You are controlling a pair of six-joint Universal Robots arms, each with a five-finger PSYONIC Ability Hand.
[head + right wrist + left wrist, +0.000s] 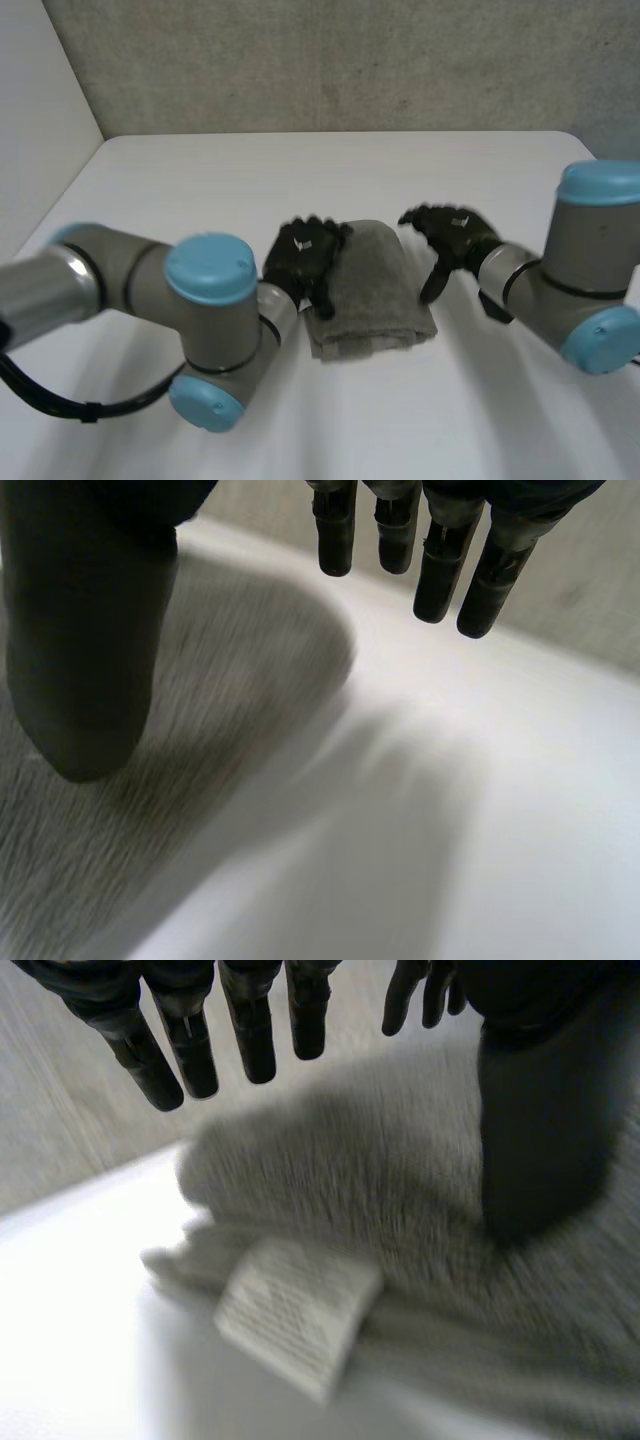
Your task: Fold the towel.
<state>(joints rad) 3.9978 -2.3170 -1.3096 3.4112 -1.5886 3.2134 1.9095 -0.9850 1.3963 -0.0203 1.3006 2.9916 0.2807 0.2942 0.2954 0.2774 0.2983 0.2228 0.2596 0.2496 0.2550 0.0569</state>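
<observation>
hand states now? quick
Left hand: open, fingers straight over the towel, holding nothing.
Right hand: open, beside the towel, holding nothing.

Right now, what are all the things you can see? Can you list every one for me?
towel: one, grey, folded, middle of the table between the hands
label: one, white, sticking out at the towel's edge
table: one, white, under everything
wall: one, grey, behind the table
left arm: one, grey with light-blue caps, near side
right arm: one, grey with light-blue caps, near side
left hand: one, black, open, at the towel's left edge
right hand: one, black, open, beside the towel's right edge
</observation>
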